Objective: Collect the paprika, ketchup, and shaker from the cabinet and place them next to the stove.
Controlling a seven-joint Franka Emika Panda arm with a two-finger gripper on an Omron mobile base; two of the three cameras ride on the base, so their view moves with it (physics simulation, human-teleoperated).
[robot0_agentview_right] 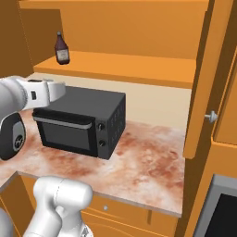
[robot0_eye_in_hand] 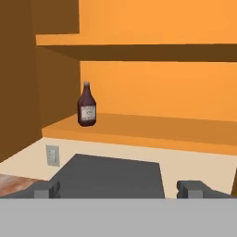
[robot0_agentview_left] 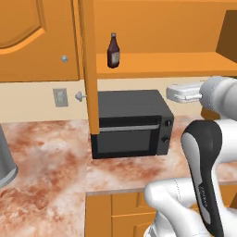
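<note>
**Hand view: one ketchup bottle on the shelf**

One ketchup (robot0_eye_in_hand: 86,104) bottle stands upright at the left end of the open cabinet (robot0_agentview_left: 152,62) shelf. One black microwave (robot0_agentview_right: 81,121) sits below on the marbled bench (robot0_agentview_right: 148,162). The claw (robot0_eye_in_hand: 119,189) hovers in front of the microwave, fingers spread wide and empty.

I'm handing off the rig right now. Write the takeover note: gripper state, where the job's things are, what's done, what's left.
Gripper: open, empty, in front of the microwave, facing the cabinet.
Ketchup: upright at the left end of the open cabinet's lower shelf.
Paprika, shaker: not seen on the shelf; whereabouts unconfirmed.
Done: cabinet doors open.
Left: grasp the ketchup, carry it beside the stove, confirm the other two.
</note>
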